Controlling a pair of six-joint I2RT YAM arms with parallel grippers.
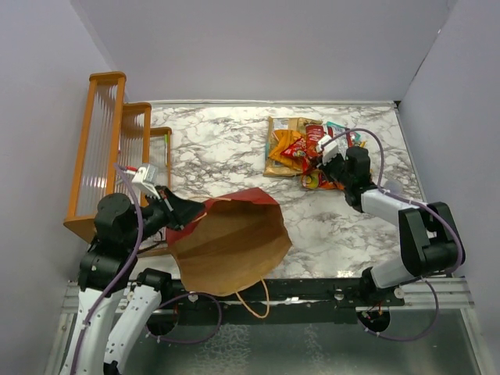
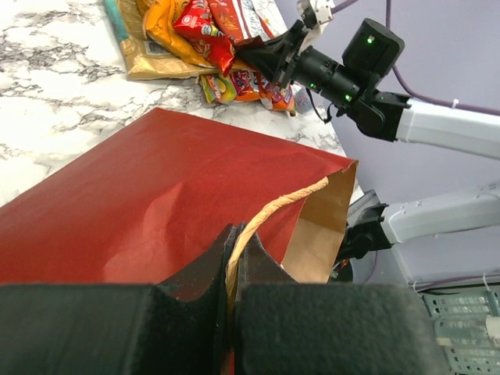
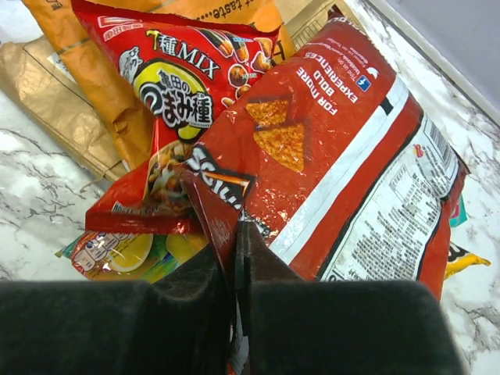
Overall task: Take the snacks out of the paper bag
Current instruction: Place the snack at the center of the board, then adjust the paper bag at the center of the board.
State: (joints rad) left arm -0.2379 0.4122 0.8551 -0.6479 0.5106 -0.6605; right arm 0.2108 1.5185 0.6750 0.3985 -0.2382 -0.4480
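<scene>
While your left claw (image 2: 232, 244) is clamping the twisted handle (image 2: 269, 215) of the paper bag (image 1: 234, 242), your right claw (image 3: 234, 234) is pinching a corner of the dark red packet (image 3: 336, 148), whose long axis is running ahead over the other snacks (image 1: 293, 148) at the far right of the counter (image 1: 219, 148), well apart from the bag; its label is reading "FOR MORE BOLD", and "MIX" is showing on the red-yellow pack (image 3: 180, 86)

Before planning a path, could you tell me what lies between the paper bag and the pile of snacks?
Nothing: in the top view, only bare marble table separates the paper bag from the pile of snacks.
</scene>
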